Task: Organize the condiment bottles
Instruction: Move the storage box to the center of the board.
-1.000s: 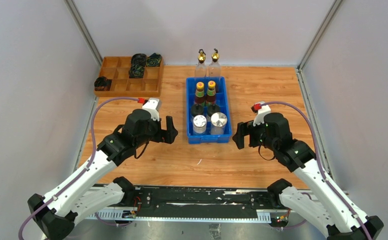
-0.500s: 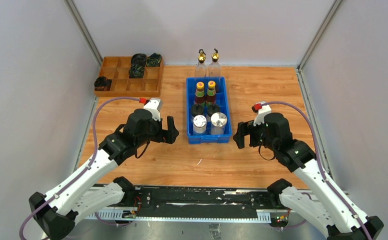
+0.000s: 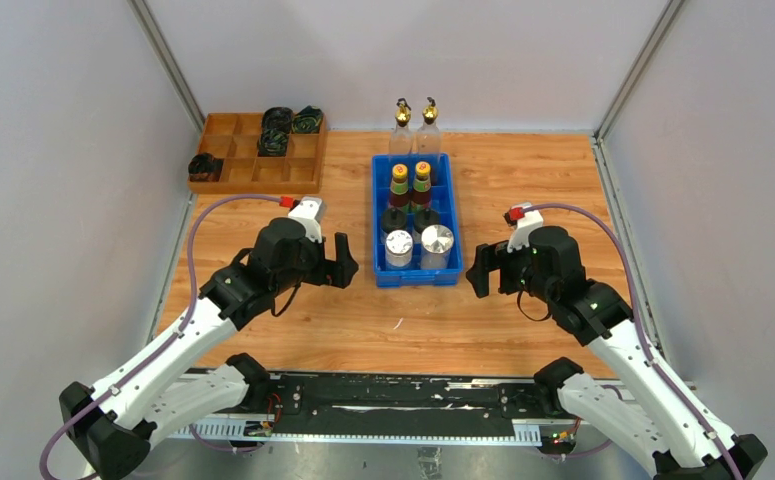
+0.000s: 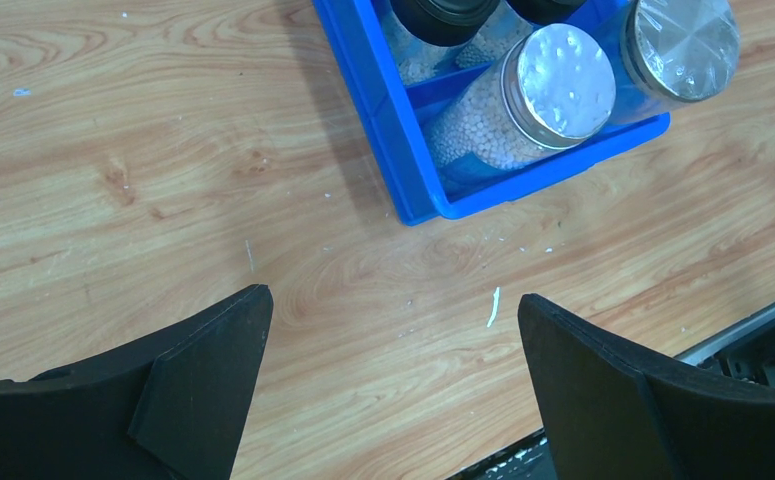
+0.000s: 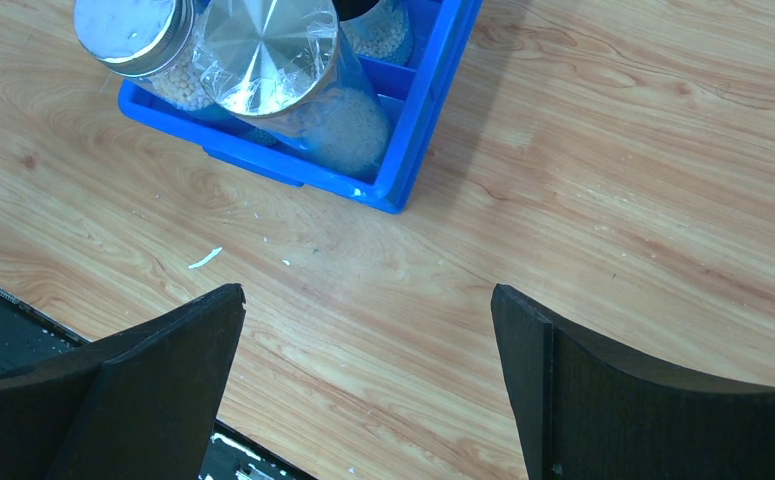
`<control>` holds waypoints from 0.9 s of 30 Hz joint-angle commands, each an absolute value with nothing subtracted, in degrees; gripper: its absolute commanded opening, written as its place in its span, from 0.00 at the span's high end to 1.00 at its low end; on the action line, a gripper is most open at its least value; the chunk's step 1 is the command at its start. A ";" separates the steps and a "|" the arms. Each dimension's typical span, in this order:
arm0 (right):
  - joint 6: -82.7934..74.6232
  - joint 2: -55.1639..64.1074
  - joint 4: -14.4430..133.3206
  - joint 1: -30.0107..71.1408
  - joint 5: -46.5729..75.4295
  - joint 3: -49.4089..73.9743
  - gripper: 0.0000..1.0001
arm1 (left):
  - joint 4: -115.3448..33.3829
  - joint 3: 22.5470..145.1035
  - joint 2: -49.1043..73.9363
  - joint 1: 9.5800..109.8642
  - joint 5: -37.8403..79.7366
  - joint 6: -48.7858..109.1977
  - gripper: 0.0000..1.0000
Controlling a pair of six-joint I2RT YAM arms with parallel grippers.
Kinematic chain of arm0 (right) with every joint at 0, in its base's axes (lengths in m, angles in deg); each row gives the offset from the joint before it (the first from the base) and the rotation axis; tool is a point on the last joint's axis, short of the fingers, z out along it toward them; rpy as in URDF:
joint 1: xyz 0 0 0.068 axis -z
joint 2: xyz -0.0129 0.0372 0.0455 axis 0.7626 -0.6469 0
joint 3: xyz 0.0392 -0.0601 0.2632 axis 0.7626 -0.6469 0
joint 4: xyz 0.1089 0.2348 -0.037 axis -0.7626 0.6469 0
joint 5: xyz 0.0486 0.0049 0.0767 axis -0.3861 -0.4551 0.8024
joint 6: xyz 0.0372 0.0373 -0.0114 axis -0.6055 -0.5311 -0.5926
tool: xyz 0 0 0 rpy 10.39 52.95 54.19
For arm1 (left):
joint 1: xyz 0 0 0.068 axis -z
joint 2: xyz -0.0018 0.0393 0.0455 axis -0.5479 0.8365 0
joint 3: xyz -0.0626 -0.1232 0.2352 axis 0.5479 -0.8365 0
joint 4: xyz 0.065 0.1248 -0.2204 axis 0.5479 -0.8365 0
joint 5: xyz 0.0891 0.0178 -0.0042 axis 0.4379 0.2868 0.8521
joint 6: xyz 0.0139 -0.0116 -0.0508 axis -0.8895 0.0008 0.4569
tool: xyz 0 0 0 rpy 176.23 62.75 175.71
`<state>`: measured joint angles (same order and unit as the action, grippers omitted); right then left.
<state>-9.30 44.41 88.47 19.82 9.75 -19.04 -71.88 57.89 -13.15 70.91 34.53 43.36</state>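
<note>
Six of the eight condiment bottles are found sitting inside the blue bin [image 3: 377, 210], which is parked pretty much mid-way across the wooden table [image 3: 523, 180]. The bin is filled in pairs. The dark yellow/green-capped bottles [image 3: 400, 180] [image 3: 422, 178] are stood at the far end, the black-capped jars [image 3: 395, 217] [image 3: 425, 217] are tucked in the middle, and the silver-lidded shakers [image 3: 399, 243] [image 3: 437, 240] are lined up at the near end. The two clear gold-spouted bottles [image 3: 402, 128] [image 3: 429, 126] are left outside, stood upright on the table just beyond the bin's far wall.

The left gripper [image 3: 346, 262] is held just off the bin's left side, near its front corner, with its jaws spread wide and nothing caught between them. From the left wrist camera only bare wood is seen between the fingertips [image 4: 248, 310], and the bin corner and shakers are seen further ahead. White granules can be made out through the shaker glass.

Same deal on the other side: the right gripper [image 3: 475, 270] is held just off the bin's right side, gaping wide, with nothing gripped.

Over in the far left corner, a wooden organizer tray [image 3: 233, 150] is set down, with black cable coils [image 3: 275, 130] dropped in a few of its compartments.
</note>
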 commanded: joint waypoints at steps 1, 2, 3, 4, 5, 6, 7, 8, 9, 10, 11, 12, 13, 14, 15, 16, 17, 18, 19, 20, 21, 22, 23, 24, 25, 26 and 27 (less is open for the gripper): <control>-8.59 44.64 88.92 19.30 9.12 -18.74 0.00 | -70.98 57.39 -13.03 71.19 33.95 43.69 0.00; -8.59 44.60 88.89 19.32 8.97 -18.78 0.00 | -71.05 57.43 -13.03 71.19 34.26 43.55 0.00; -8.61 44.45 88.91 19.31 8.72 -18.65 0.00 | -71.15 57.51 -13.10 71.19 34.98 43.42 0.00; -8.59 44.29 88.98 19.33 8.38 -18.44 0.00 | -71.04 57.64 -13.03 71.19 35.64 43.30 0.00; -8.53 44.06 88.99 19.30 8.12 -18.18 0.00 | -70.77 57.89 -12.83 71.19 36.39 42.88 0.00; -8.52 43.83 88.87 19.34 7.79 -17.99 0.00 | -70.53 58.36 -12.19 71.19 36.87 42.36 0.00; -8.52 43.35 88.63 19.34 7.52 -17.86 0.00 | -70.03 58.88 -11.20 71.19 37.13 41.64 0.00; -8.66 42.78 88.33 19.32 7.30 -17.62 0.00 | -69.64 59.65 -9.66 71.19 37.46 40.99 0.00; -8.94 41.95 88.03 19.35 7.11 -17.57 0.01 | -69.53 60.63 -7.58 71.14 37.92 40.75 0.00; -9.35 40.99 87.54 19.32 6.92 -17.56 0.03 | -69.62 61.67 -5.49 70.92 38.05 40.74 0.00; -9.86 39.73 86.89 19.36 6.88 -17.60 0.06 | -69.35 62.53 -3.21 70.54 37.59 40.86 0.00; -10.35 38.60 86.22 19.35 4.84 -17.75 0.10 | -68.34 63.03 -1.07 70.15 36.69 41.25 0.00; -10.75 37.57 85.32 19.36 4.09 -17.88 0.14 | -67.06 63.43 0.77 69.79 35.92 41.84 0.00; -11.29 36.63 84.42 19.34 3.38 -17.97 0.18 | -65.37 63.92 2.59 69.71 35.05 42.25 0.01; -11.39 35.63 83.48 19.30 2.85 -17.95 0.24 | -64.18 64.52 4.22 69.62 34.82 42.41 0.04; -11.49 34.69 82.60 19.28 2.38 -17.76 0.30 | -63.66 65.44 5.86 69.58 34.82 42.40 0.08; -11.52 33.72 81.86 19.35 1.91 -17.48 0.35 | -63.55 66.50 7.49 69.56 35.02 42.25 0.11; -11.43 32.82 80.96 19.35 1.31 -17.14 0.37 | -63.41 67.64 8.97 69.45 35.34 41.94 0.14; -11.30 31.76 80.14 19.31 0.42 -16.77 0.38 | -63.24 68.68 10.46 69.20 35.77 41.54 0.18; -10.99 30.52 79.33 19.29 -0.86 -16.12 0.38 | -63.15 69.75 11.72 68.83 36.06 41.06 0.23; -10.77 29.27 78.40 19.37 -2.32 -15.23 0.38 | -63.15 70.92 13.14 68.02 36.28 40.69 0.25; -10.45 27.63 77.57 19.44 -3.79 -14.03 0.38 | -63.17 72.13 14.39 67.05 36.32 40.53 0.26; -9.90 25.71 76.39 19.56 -4.68 -12.07 0.38 | -63.03 73.67 15.50 65.77 36.27 40.39 0.26; -9.21 23.59 75.20 19.87 -4.91 -10.32 0.36 | -62.88 75.75 16.61 64.42 36.18 40.28 0.25; -8.67 21.08 74.37 20.30 -4.79 -8.23 0.36 | -62.91 77.58 18.27 63.03 35.97 40.21 0.21; -8.07 18.55 73.77 20.88 -4.45 -5.81 0.36 | -62.82 79.76 19.85 61.58 35.48 40.06 0.17; -7.75 15.49 73.49 21.55 -3.81 -3.39 0.36 | -62.89 82.19 21.80 60.40 34.97 39.64 0.16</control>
